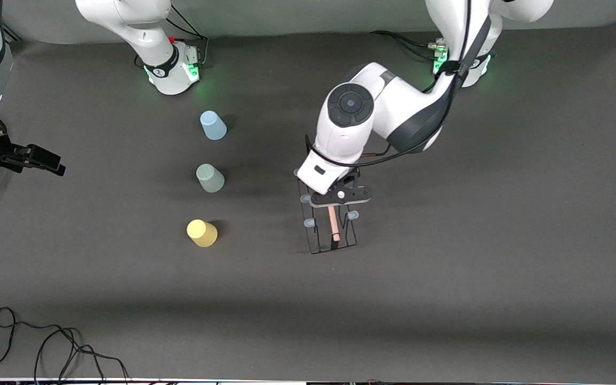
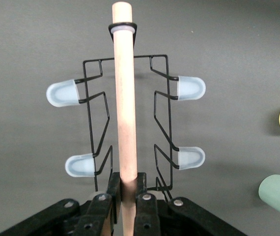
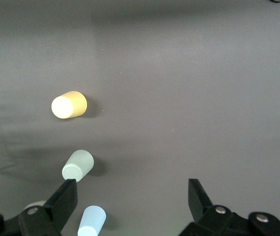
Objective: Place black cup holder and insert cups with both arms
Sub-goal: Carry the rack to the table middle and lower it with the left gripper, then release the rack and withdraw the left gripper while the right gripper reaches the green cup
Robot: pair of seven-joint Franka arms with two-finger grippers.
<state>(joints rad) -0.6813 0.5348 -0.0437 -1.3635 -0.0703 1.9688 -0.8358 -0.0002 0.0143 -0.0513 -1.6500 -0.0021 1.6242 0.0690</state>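
Three cups stand in a line on the table: light blue [image 1: 213, 125] at twelve o'clock, grey-green [image 1: 210, 178] in the middle, yellow [image 1: 202, 233] at six. The black cup holder [image 1: 331, 230] sits toward the left arm's end, its wooden handle [image 2: 125, 98] clamped by the left gripper [image 1: 340, 195]. The right gripper [image 3: 132, 196] waits, fingers apart.

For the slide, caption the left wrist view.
Left gripper shut on the black cup holder's wooden rod handle.
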